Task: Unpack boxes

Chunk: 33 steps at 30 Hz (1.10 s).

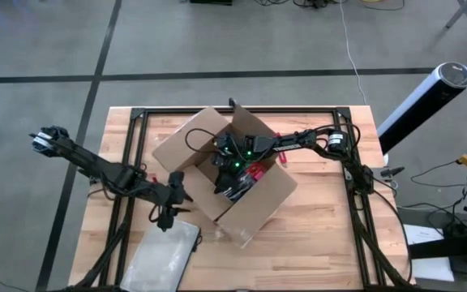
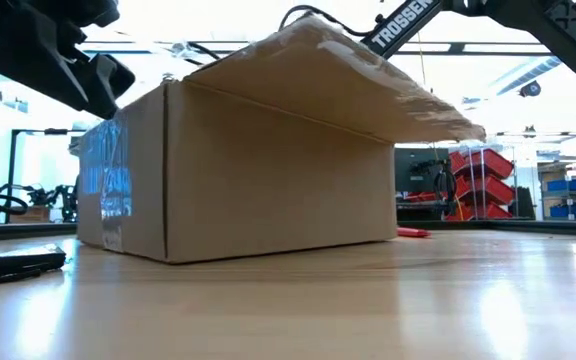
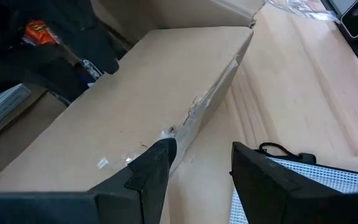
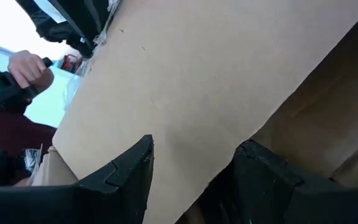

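The brown cardboard box stands open in the middle of the table, with its flaps spread; in the low view the box shows clear tape on its left corner. My right gripper reaches into it from the table's right, open, with a cardboard panel close ahead of its fingers. My left gripper hangs open beside the box's near-left side, over a flap's taped edge and the bare table. Dark items and something red lie inside the box. My left gripper has one fingertip right at the flap's taped edge; I cannot tell whether it touches. My right gripper's fingers stand before the cardboard panel inside the box, and I cannot tell whether they touch it.
A flat translucent pouch lies at the table's near edge, just below my left gripper, as the pouch also shows in the left wrist view. A small red knife lies on the table by the box's far right. A person's hand shows beyond the table.
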Each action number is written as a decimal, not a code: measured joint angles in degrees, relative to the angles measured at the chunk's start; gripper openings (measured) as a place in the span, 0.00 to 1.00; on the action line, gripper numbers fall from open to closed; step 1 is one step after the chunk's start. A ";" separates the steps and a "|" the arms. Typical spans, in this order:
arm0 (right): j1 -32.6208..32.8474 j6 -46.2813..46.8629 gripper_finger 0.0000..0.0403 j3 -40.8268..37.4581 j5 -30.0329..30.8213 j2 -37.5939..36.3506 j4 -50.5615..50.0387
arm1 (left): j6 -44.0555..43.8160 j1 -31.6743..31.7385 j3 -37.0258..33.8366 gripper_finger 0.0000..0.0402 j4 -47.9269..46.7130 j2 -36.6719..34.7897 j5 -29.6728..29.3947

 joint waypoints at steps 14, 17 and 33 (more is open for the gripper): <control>-0.02 2.74 0.48 0.00 -5.80 -1.84 -0.14 | 0.67 -0.02 -0.18 0.39 -0.14 0.20 -0.53; 0.00 2.76 0.48 0.00 -7.51 -3.12 -0.62 | 0.79 -0.04 -0.50 0.39 0.19 0.16 -0.66; 1.54 2.78 0.48 0.43 -9.38 -11.67 6.10 | 3.11 0.16 -3.00 0.39 6.21 0.41 -5.86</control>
